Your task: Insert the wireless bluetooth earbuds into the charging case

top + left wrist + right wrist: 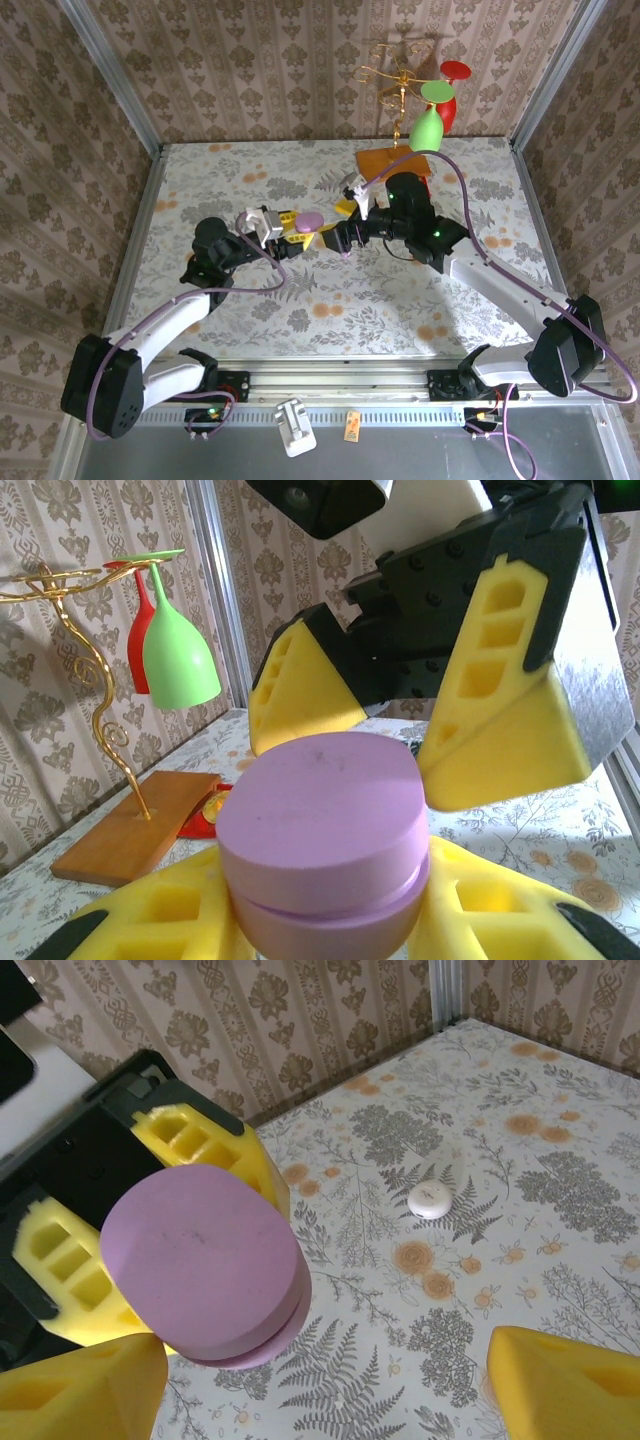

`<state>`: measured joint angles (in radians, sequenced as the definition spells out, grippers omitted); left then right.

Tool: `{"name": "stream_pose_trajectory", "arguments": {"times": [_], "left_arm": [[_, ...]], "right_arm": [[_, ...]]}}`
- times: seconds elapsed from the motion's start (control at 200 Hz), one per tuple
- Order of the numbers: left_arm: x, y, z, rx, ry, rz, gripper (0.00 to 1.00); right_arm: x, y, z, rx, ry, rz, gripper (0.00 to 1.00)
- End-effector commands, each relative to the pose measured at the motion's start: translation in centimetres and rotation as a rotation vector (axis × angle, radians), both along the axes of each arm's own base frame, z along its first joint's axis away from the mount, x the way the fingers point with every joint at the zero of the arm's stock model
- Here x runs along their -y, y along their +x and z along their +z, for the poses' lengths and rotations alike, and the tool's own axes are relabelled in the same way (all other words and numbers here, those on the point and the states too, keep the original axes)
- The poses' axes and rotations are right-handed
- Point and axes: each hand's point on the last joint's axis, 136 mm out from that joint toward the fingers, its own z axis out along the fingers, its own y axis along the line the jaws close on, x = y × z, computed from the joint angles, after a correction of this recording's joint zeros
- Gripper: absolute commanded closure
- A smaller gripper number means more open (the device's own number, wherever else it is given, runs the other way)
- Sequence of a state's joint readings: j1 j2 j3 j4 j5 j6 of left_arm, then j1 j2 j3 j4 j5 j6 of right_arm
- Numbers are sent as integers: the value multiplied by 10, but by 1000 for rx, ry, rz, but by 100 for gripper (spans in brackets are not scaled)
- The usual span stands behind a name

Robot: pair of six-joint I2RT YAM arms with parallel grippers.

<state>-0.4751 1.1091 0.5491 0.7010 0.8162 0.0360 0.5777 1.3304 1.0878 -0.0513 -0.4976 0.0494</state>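
The lilac charging case (320, 840) sits with its lid shut, clamped between the yellow pads (150, 910) of the left end effector (320, 925). Facing it, the right end effector (320, 1390) stands spread wide, its pads not yet on either side of the case's top. Whether they touch it I can't tell. Out ahead of the right end effector, a small white oval piece (432, 1200) lies on the floral bench (560, 1110). I can't say whether it is an earbud or a case.

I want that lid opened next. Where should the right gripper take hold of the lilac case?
Probably the lilac case's upper half, above the seam, with the right gripper coming from opposite the left gripper: its fingers clamp the lower half, leaving the lid's rounded sides free.
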Motion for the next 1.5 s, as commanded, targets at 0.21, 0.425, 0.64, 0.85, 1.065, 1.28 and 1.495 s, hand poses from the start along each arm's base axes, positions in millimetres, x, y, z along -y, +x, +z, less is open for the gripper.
{"name": "stream_pose_trajectory", "arguments": {"times": [0.21,0.425,0.64,0.85,1.065,1.28,1.495], "left_arm": [[5,-18,-2,11,-11,-98,76],[5,-20,-1,15,-17,-109,76],[4,-13,1,-26,-44,-95,76],[5,4,-3,-133,-54,-50,77],[6,11,-6,-220,-72,-42,78],[-5,26,-9,-270,-90,9,79],[-6,25,-8,-255,-90,10,79]], "right_arm": [[2,23,28,34,88,-64,16],[2,34,31,15,86,-102,17],[1,37,18,-48,48,-108,18],[-4,23,27,-65,91,-41,17],[2,11,43,-27,115,-35,15],[29,26,34,-29,164,-167,16],[66,60,-43,-115,-83,-370,20]]}}
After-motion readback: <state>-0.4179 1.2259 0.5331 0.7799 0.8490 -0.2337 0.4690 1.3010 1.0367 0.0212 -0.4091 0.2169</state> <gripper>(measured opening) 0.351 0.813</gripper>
